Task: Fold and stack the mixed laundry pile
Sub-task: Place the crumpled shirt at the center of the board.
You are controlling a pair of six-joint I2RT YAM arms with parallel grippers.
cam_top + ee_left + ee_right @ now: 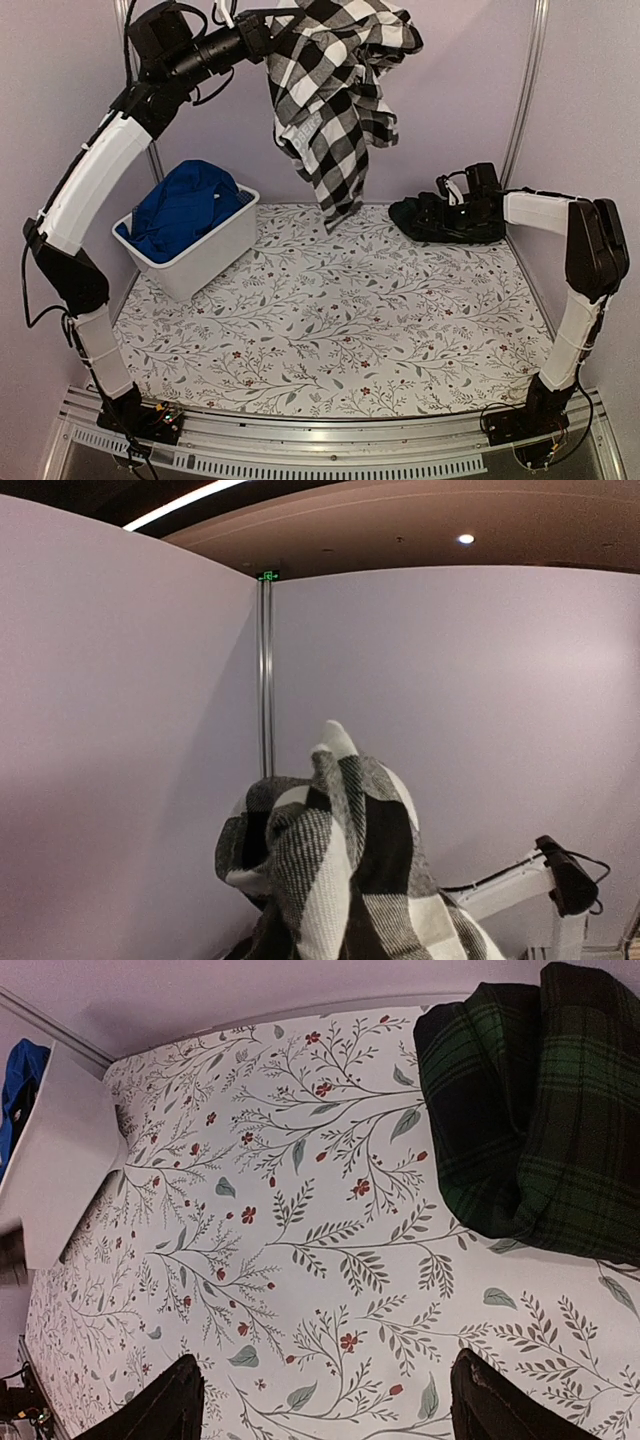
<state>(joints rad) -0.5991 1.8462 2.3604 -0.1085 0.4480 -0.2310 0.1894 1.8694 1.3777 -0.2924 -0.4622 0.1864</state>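
Observation:
My left gripper is raised high at the back and is shut on the black-and-white checked shirt, which hangs bunched below it, clear of the table. In the left wrist view the shirt covers the fingers. A folded dark green tartan garment lies at the back right of the table. My right gripper hovers at it, open. In the right wrist view the gripper has only tablecloth between its fingers, and the tartan garment lies ahead to the right. A bright blue garment fills the tub.
The white plastic tub stands at the back left on the floral tablecloth; its wall shows at the left of the right wrist view. Purple walls and metal posts enclose the back and sides.

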